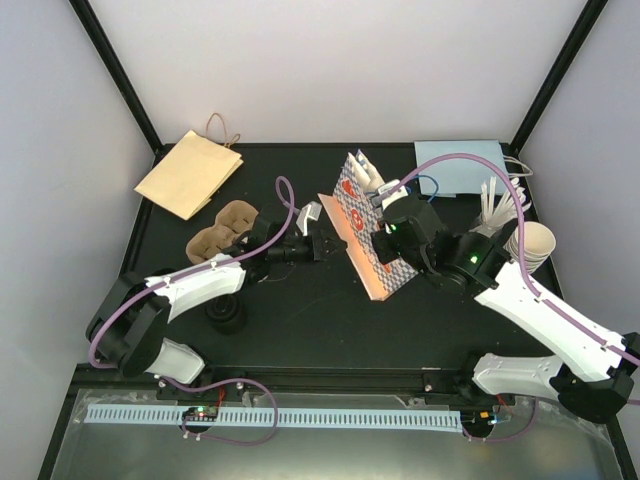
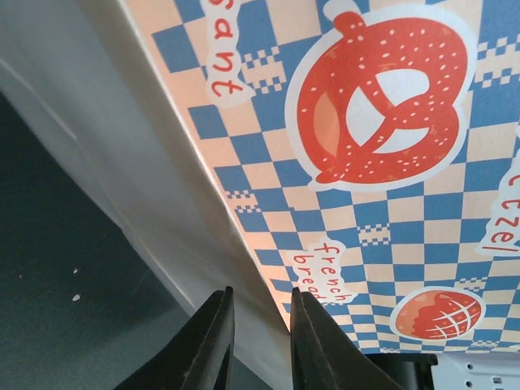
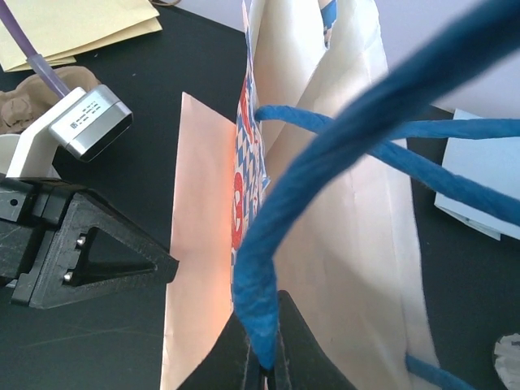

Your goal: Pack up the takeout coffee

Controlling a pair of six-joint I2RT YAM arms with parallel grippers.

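A paper bag (image 1: pixel 362 240) printed with blue checks and red pretzels stands tilted in the middle of the table. My right gripper (image 3: pixel 272 361) is shut on its blue rope handle (image 3: pixel 325 154) and holds the bag's top up. My left gripper (image 2: pixel 260 294) is at the bag's left edge, jaws narrowly open, with the pale side panel (image 2: pixel 138 162) and the printed face (image 2: pixel 382 187) running down between the fingers. In the top view a dark lidded cup (image 1: pixel 226 316) stands beside the left arm.
A brown cup carrier (image 1: pixel 222 232) and a flat brown paper bag (image 1: pixel 190 172) lie at the back left. At the back right are a light blue bag (image 1: pixel 460 167), white stirrers (image 1: pixel 497 203) and a pale paper cup (image 1: pixel 535 243). Black frame posts stand at the back corners.
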